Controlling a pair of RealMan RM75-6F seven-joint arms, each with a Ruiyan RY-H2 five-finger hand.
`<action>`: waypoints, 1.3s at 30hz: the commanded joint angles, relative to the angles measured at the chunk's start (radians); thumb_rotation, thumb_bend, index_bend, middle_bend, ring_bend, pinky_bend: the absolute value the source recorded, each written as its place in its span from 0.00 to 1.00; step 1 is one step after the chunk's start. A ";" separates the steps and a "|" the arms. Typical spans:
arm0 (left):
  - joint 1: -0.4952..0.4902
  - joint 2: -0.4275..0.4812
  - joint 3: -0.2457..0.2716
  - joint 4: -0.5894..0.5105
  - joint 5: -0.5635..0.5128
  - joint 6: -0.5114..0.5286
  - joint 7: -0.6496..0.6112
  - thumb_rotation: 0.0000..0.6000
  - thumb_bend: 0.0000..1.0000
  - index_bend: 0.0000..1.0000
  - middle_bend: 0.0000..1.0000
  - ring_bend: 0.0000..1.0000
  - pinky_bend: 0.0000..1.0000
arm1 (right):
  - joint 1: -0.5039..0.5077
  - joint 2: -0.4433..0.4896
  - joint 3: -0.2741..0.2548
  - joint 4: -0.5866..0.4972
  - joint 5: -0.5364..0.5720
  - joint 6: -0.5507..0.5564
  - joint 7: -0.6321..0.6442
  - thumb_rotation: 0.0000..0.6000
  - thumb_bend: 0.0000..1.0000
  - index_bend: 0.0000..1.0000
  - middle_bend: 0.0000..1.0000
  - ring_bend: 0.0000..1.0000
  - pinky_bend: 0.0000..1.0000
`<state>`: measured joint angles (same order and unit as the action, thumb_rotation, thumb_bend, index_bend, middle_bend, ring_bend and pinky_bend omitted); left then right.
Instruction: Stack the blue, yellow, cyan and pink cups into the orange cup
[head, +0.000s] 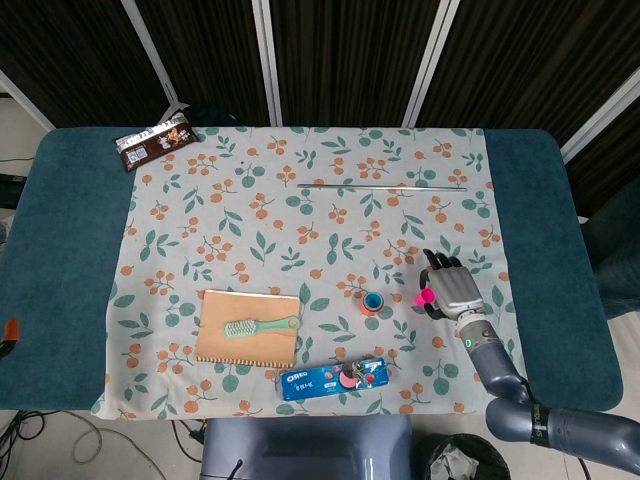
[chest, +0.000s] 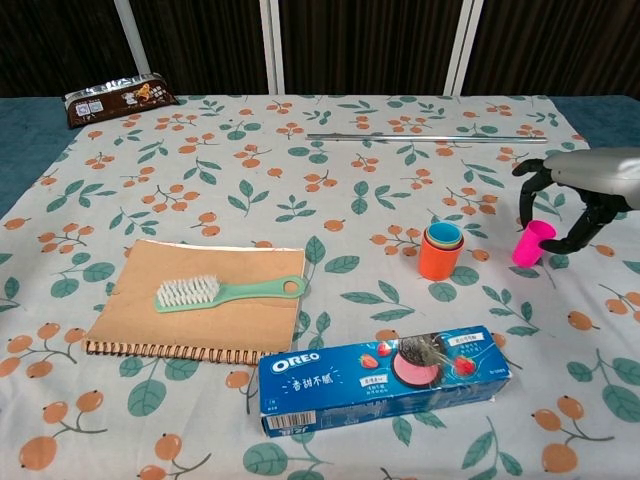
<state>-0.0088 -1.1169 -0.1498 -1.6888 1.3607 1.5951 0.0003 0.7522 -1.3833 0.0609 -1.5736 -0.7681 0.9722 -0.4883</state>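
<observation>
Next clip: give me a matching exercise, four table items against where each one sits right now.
Things:
1. pink cup
2. green brush
3. Oreo box
4. chocolate wrapper

Places:
A. far left corner of the cloth
B. on the notebook
C. between the right hand's fingers
D. near edge, in front of the orange cup

Pairs: 1-C, 2-B, 3-D, 4-A
</observation>
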 joint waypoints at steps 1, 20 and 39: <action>0.000 0.000 0.000 0.000 -0.001 0.000 0.000 1.00 0.36 0.13 0.03 0.00 0.17 | 0.000 -0.001 0.002 0.002 0.000 -0.002 -0.001 1.00 0.44 0.46 0.00 0.09 0.15; 0.000 -0.001 0.001 0.000 0.000 0.000 0.003 1.00 0.36 0.13 0.03 0.00 0.21 | -0.003 0.034 0.033 -0.063 -0.040 0.021 0.003 1.00 0.44 0.51 0.00 0.10 0.15; 0.000 0.001 0.003 -0.003 0.003 -0.001 0.000 1.00 0.36 0.13 0.03 0.00 0.22 | 0.074 0.139 0.112 -0.303 0.006 0.039 -0.096 1.00 0.44 0.51 0.00 0.10 0.15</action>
<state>-0.0085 -1.1157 -0.1472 -1.6920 1.3635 1.5938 0.0005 0.8168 -1.2494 0.1670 -1.8648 -0.7733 1.0119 -0.5734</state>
